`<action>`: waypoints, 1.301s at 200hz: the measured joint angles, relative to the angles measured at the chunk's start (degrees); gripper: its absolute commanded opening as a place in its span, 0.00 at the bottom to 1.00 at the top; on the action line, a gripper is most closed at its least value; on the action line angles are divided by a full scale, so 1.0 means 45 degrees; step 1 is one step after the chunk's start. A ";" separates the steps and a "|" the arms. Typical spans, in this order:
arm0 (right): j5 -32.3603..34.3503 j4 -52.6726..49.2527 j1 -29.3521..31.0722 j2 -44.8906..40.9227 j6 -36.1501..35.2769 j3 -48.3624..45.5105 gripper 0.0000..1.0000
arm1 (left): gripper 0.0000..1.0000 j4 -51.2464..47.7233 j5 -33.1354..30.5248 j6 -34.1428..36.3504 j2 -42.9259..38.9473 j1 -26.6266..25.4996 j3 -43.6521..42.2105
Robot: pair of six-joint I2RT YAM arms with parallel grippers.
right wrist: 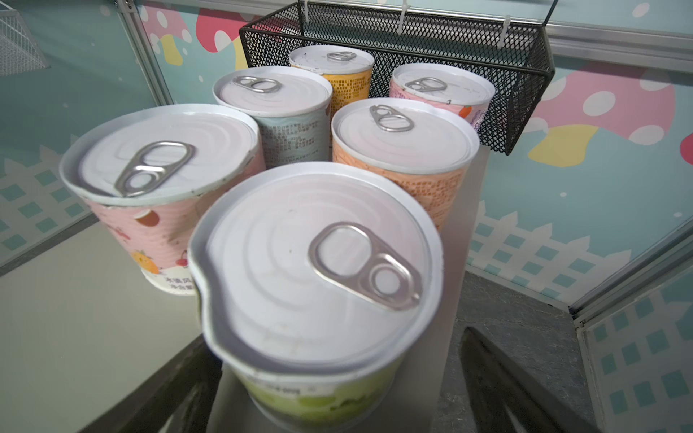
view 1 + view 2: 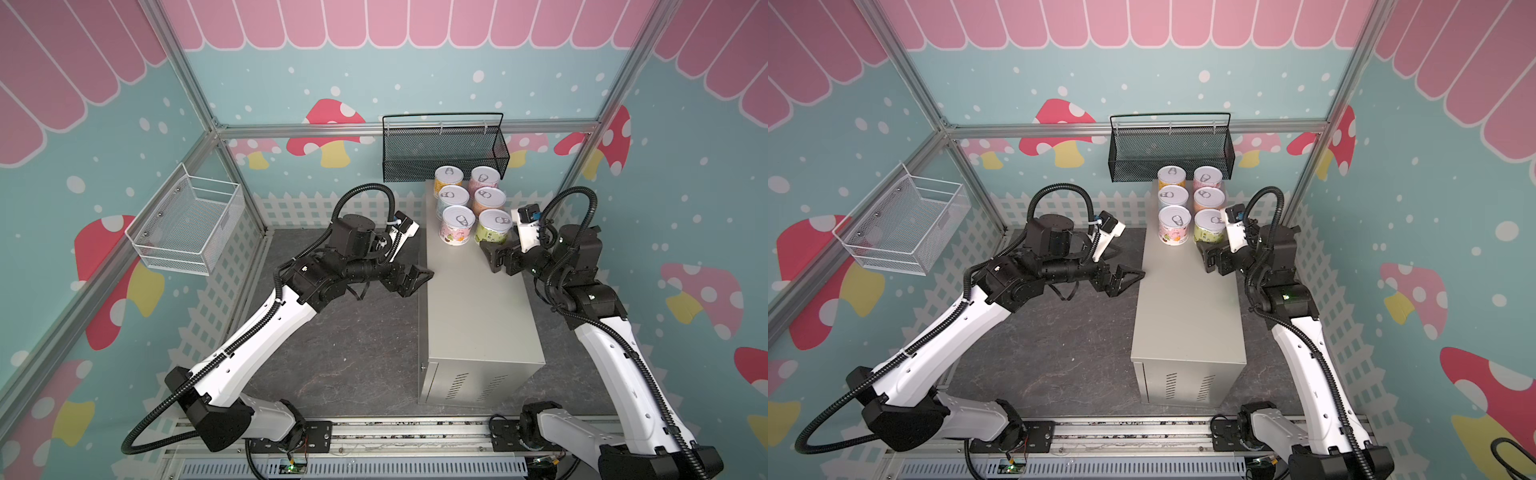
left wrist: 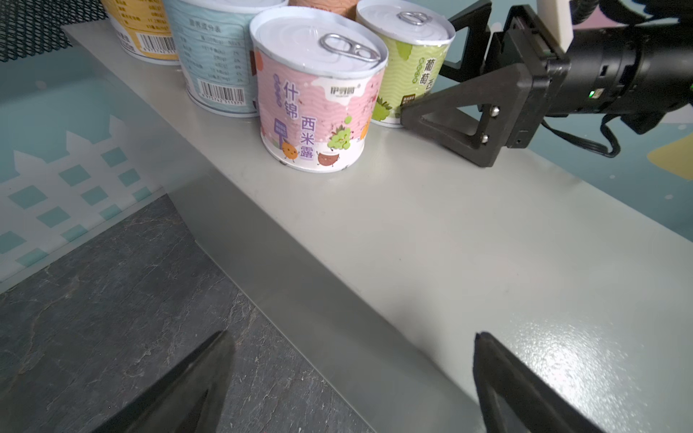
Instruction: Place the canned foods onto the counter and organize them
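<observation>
Six canned foods stand upright in two rows of three at the far end of the counter point(image 2: 473, 299): yellow point(image 2: 448, 179), pink point(image 2: 484, 181), light blue point(image 2: 453, 200), orange point(image 2: 489, 202), pink-white point(image 2: 457, 227) and green point(image 2: 493, 230). My right gripper point(image 2: 498, 249) is open at the green can point(image 1: 318, 262). That can sits between its spread fingers, and a gap shows on one side. My left gripper point(image 2: 419, 279) hangs open and empty at the counter's left edge point(image 3: 352, 337), nearer than the pink-white can point(image 3: 315, 93).
A black mesh basket point(image 2: 444, 149) hangs on the back wall just behind the cans. A white wire basket point(image 2: 189, 220) is mounted on the left wall. Dark stone floor point(image 2: 353, 345) surrounds the counter, whose near end has vent slots point(image 2: 457, 386).
</observation>
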 measured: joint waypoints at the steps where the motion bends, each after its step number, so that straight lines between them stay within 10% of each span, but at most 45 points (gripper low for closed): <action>1: -0.0005 0.0005 0.0000 0.0005 0.0000 0.0000 0.99 | 0.99 0.0000 0.0000 0.0000 0.0000 0.0000 0.0000; 260: 0.0325 0.0656 0.0000 0.0389 0.0476 -0.0083 0.99 | 0.99 -0.0053 -0.0126 0.0049 0.0000 -0.0005 0.0000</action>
